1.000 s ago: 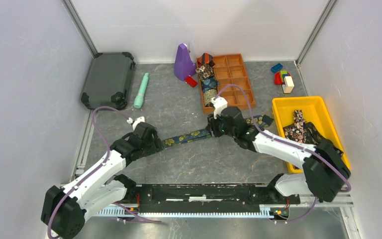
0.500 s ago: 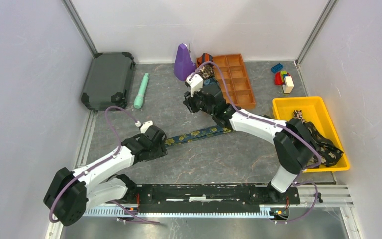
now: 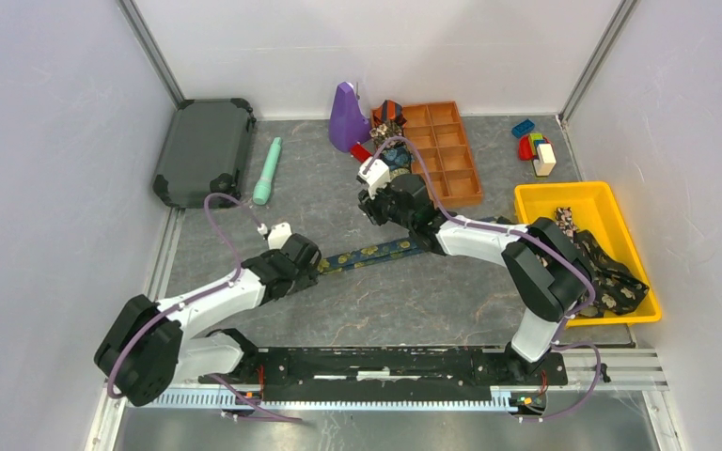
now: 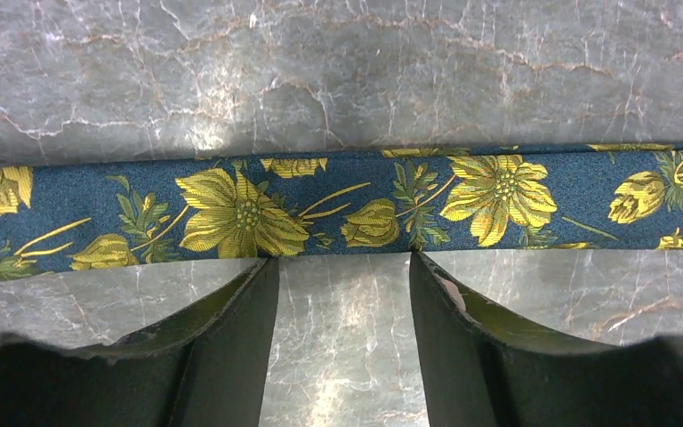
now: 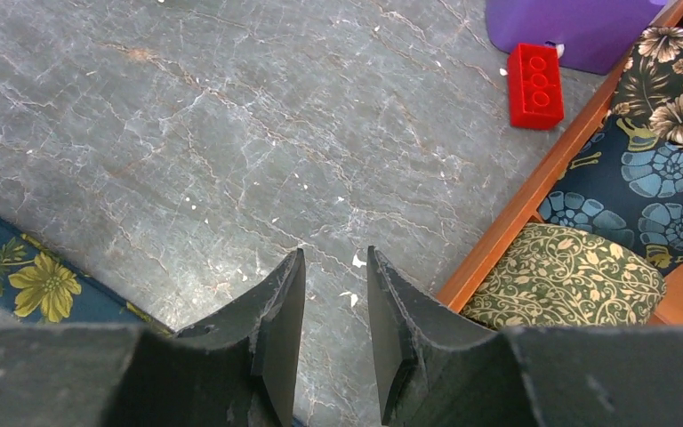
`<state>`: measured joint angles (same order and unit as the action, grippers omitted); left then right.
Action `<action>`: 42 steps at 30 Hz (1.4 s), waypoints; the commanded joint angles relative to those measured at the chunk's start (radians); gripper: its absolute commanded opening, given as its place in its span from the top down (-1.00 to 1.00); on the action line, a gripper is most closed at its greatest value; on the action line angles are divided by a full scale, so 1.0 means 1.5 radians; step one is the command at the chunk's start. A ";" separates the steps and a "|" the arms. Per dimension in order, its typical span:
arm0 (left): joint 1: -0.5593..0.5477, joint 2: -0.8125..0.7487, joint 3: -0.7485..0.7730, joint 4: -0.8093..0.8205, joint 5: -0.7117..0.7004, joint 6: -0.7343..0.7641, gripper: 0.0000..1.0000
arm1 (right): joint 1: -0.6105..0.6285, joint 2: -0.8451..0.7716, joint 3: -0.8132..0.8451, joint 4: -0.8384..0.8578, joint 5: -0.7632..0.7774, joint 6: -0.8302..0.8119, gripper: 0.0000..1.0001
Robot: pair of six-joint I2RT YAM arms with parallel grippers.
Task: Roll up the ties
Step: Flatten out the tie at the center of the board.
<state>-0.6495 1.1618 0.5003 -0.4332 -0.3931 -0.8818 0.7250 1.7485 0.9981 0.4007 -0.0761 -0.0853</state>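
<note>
Though loose in yellow bin — ties as rolls in orange tray.

A navy fabric necktie strip is printed with yellow-gold flowers and green leaves. Inside the orange plastic compartment tray, three patterns are recorded: an olive rolled tie with cream scrolls, a navy rolled tie with pale-blue spirals, and a black rolled tie with beige flowers. A red toy brick is noted beside that tray.
</note>
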 commanded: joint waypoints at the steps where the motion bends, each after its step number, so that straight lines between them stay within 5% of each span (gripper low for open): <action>1: -0.001 0.036 0.028 0.032 -0.043 -0.010 -0.24 | 0.000 -0.027 -0.001 0.055 -0.015 -0.009 0.24; 10: -0.001 -0.039 0.052 -0.060 -0.027 0.003 -0.30 | 0.000 -0.024 -0.006 0.055 -0.023 -0.007 0.24; 17: 0.045 -0.154 0.061 -0.234 -0.140 -0.052 -0.43 | 0.000 -0.020 -0.007 0.058 -0.031 0.003 0.24; 25: 0.217 -0.237 0.035 -0.193 -0.104 -0.025 -0.20 | -0.001 -0.015 -0.006 0.057 -0.028 0.006 0.25; 30: 0.312 -0.177 0.014 -0.113 -0.022 -0.005 -0.06 | 0.000 -0.012 -0.005 0.055 -0.028 0.007 0.25; 42: 0.388 -0.169 -0.071 -0.066 -0.020 -0.095 0.10 | 0.000 -0.004 0.003 0.042 -0.019 0.003 0.26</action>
<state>-0.0948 0.9344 0.4252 -0.5671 -0.4141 -0.9382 0.7227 1.7485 0.9943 0.4469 -0.1116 -0.0769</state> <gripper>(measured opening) 0.448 0.374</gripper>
